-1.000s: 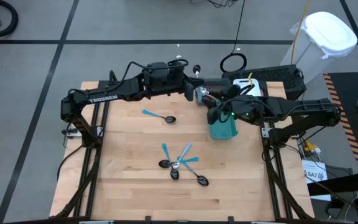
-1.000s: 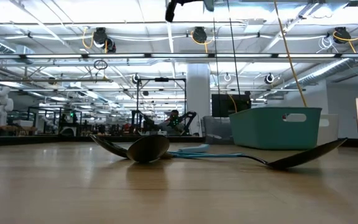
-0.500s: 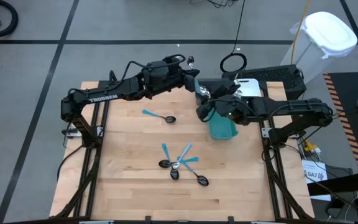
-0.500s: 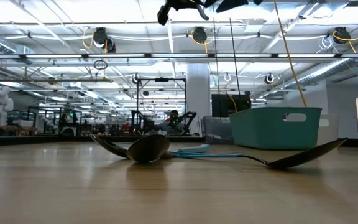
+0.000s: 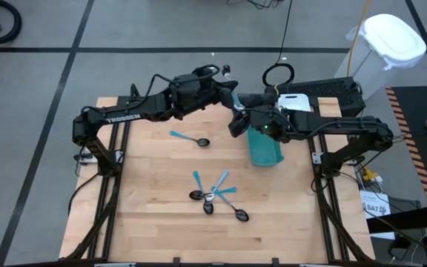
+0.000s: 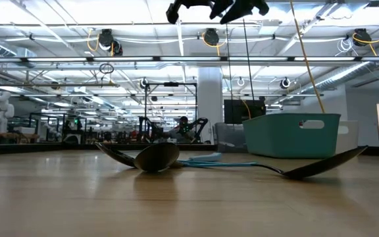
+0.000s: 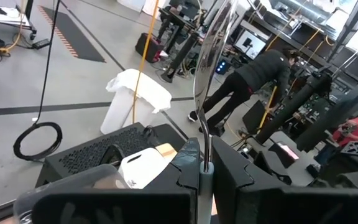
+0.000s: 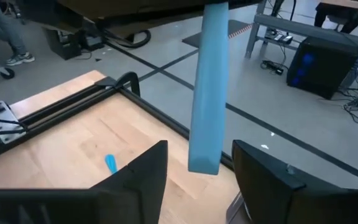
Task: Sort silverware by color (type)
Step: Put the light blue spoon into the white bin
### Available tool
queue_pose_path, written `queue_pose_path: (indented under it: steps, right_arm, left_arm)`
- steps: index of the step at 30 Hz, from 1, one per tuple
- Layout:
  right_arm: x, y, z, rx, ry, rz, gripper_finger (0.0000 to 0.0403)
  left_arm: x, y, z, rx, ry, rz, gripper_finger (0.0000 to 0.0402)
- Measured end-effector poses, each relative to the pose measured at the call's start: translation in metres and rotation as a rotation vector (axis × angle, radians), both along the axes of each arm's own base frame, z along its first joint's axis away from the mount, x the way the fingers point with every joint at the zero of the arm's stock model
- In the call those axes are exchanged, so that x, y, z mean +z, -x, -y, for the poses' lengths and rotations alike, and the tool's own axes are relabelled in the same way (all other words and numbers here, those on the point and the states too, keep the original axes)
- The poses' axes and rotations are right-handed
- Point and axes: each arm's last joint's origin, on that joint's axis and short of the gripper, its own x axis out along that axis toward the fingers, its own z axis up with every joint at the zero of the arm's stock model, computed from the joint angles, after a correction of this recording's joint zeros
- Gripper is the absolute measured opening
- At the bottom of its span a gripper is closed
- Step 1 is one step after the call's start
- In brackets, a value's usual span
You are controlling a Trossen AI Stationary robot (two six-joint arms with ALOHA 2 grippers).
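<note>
High view: we see the left gripper (image 5: 232, 93) clamped on a silver-headed spoon (image 7: 211, 68) and the right gripper (image 5: 237, 124) close beside it over the table's far edge, with the teal bin (image 5: 265, 148) just beside the right gripper. Since a second ago the right gripper has moved in toward the left one. In the right wrist view a light-blue handle (image 8: 205, 87) hangs lengthwise between the right fingers (image 8: 135, 177), which stand apart; in the high view four spoons (image 5: 215, 196) lie crossed well nearer us.

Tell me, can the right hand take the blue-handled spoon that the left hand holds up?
Probably yes. The handle of the blue-handled spoon lies between the open fingers of the right hand, nothing blocking. The left hand grips its handle near the metal neck.
</note>
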Motion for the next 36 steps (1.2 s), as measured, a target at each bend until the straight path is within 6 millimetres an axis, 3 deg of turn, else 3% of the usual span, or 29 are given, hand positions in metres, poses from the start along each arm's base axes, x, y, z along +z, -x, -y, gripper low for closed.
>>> queue_pose_path:
  steps: [16, 19, 27, 31, 36]
  right_arm:
    - [0.0004, 0.0003, 0.0041, 0.006, 0.036, -0.035, 0.0058]
    - [0.0005, 0.0005, 0.0043, 0.001, 0.046, -0.041, 0.0065]
    - [0.0005, 0.0015, 0.0067, -0.031, 0.076, -0.060, 0.0174]
    - [0.0004, 0.0009, 0.0062, 0.000, 0.079, -0.074, 0.0167]
    - [0.0000, 0.0002, 0.0058, 0.039, 0.057, -0.071, 0.0113]
  left_arm:
    - [-0.0028, 0.0003, -0.0002, 0.011, 0.023, -0.017, 0.0023]
    - [-0.0027, 0.0003, -0.0003, 0.011, 0.023, -0.016, 0.0024]
    - [-0.0034, 0.0004, -0.0003, 0.011, 0.028, -0.022, 0.0025]
    - [-0.0044, 0.0002, 0.0003, -0.002, 0.030, -0.032, 0.0025]
    - [-0.0059, -0.0002, 0.0023, -0.023, 0.035, -0.047, 0.0025]
